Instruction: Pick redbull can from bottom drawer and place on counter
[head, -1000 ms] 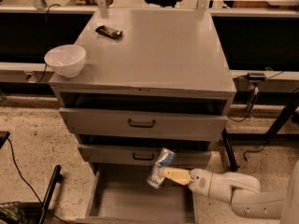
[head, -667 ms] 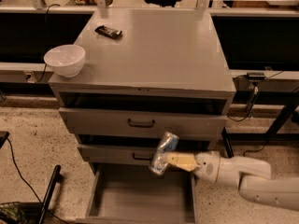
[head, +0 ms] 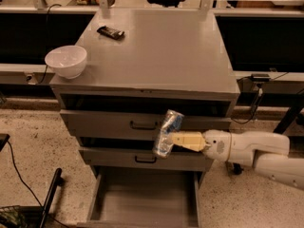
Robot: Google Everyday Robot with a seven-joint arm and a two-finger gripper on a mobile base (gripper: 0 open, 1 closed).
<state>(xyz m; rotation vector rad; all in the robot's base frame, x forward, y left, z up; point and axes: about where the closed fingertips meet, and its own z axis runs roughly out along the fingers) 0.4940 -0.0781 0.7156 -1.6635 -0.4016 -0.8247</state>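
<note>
Gripper [head: 173,139] in front of upper drawers [head: 109,123], jaws clamped on tilted redbull can [head: 172,121], apparently above open bottom drawer [head: 142,199].

Single camera view, raised before the cabinet [head: 142,127], facing down and rearward at middle distance. The tabletop [head: 161,51] fills the upper centre, front edge nearest. The gripper [head: 174,139], clasping the redbull can [head: 171,122], hangs below that edge.

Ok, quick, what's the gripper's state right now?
Gripper: jaws shut on the redbull can, which is held tilted above the open bottom drawer, below the level of the counter.
</note>
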